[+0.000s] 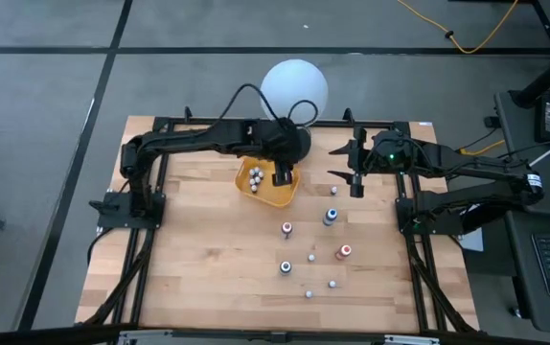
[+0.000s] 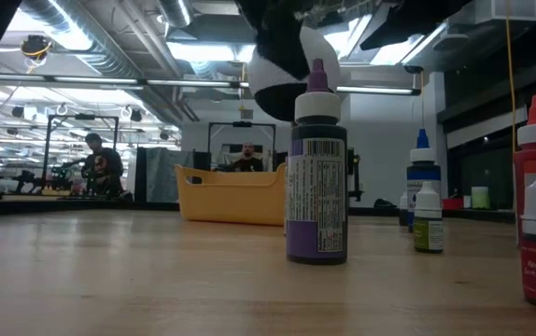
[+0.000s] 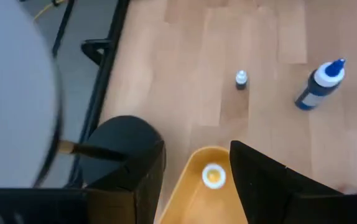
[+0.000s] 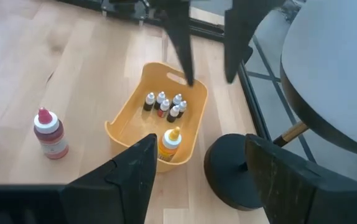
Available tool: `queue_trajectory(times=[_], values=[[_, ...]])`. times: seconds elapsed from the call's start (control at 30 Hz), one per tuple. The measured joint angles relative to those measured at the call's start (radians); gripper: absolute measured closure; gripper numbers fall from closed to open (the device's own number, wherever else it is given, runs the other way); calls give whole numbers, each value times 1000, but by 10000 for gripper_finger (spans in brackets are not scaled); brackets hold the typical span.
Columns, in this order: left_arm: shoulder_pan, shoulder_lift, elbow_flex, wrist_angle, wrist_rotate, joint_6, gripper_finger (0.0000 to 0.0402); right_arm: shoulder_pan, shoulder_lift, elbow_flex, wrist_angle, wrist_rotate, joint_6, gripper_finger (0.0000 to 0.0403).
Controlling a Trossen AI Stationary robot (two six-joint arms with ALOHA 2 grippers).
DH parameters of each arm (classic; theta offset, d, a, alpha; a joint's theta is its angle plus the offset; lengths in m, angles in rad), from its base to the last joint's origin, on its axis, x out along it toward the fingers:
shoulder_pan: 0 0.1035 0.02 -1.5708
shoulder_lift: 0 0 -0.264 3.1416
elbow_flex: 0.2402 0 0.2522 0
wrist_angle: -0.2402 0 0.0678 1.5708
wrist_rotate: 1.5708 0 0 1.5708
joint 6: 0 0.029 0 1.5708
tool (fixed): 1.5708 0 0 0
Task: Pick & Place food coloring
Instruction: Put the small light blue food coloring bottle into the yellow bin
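The yellow tray [image 1: 277,196] stands at the table's far middle. It holds a cluster of several tiny food coloring bottles [image 4: 165,104] and one yellow-topped bottle [image 4: 171,142], all upright. More bottles stand on the wood: blue-topped [image 1: 331,216], pink-topped [image 1: 286,229], red-topped [image 1: 344,252], purple-topped [image 2: 317,177] and small whitish ones [image 1: 311,257]. My left gripper [image 1: 282,176] hangs open above the tray with nothing between its fingers [image 4: 185,50]; the yellow-topped bottle [image 3: 213,176] shows below them. My right gripper [image 1: 355,185] is open and waits to the tray's right.
A big white globe [image 1: 294,86] on a black base [image 4: 234,171] stands just behind the tray, close to my left arm. A black frame [image 1: 150,240] runs along the table's sides. Bare wood lies at the left and near the front edge.
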State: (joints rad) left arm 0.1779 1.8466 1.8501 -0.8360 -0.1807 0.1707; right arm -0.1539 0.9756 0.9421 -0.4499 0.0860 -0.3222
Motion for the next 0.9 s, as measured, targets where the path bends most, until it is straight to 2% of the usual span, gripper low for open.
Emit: queue_trajectory(times=[0.1, 0.23, 0.33, 0.43, 0.57, 0.67, 0.77, 0.9], values=[[-2, -54, 10, 3, 8, -30, 231, 0, 0, 0, -15, 1, 27, 162], [14, -164, -18, -33, 27, -53, 242, -17, 0, 0, -154, 60, 60, 162], [31, -284, -106, -14, 16, -62, 251, -45, -1, -8, -215, 58, 134, 162], [45, -411, -230, 73, -4, -102, 258, -87, -11, -89, -208, 28, 214, 160], [47, -551, -409, 280, -32, -160, 263, -139, -11, -246, -102, -50, 306, 147], [38, -622, -512, 421, -37, -204, 263, -150, -11, -352, -10, -64, 384, 135], [25, -651, -577, 477, -36, -239, 263, -150, -11, -438, 62, -62, 448, 128], [9, -655, -600, 476, -55, -262, 265, -150, -11, -543, 155, -62, 482, 123]])
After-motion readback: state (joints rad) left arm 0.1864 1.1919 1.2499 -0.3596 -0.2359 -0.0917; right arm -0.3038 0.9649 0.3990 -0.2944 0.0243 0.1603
